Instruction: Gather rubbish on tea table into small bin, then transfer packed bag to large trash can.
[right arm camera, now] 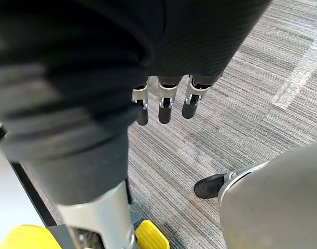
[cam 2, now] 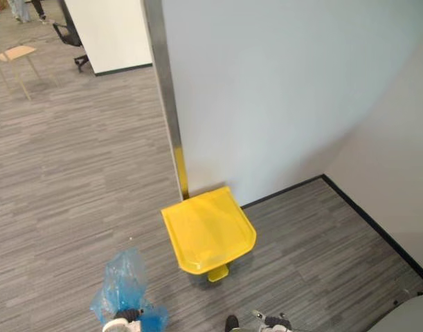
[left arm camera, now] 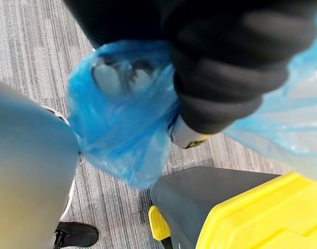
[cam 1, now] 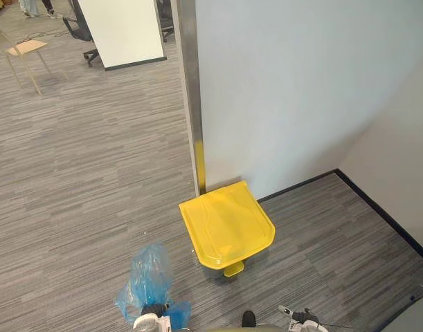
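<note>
Floor: grey striped carpet running into a corner with a black skirting strip.
Walls: a pale wall in front of me, with a metal post at its left edge.
Trash can: the large trash can stands on the carpet at the foot of the post. It has a grey body and a yellow lid that lies flat and closed, and a yellow pedal sticks out at the front.
Bag: the blue plastic bag is up off the floor at my left hand, to the left of the trash can, near it and not touching it. The thin plastic is bunched round the hand and billows above it.
Left hand: wrapped in the blue plastic, and closed on the bag.
Right hand: my right hand hangs low on the right of the can. Its fingers are straight and relaxed, pointing down at the carpet, and it holds nothing.
Background: far off to the left stand a wooden chair and a white wall section with a black skirting strip, beside a black wheeled office chair.
</note>
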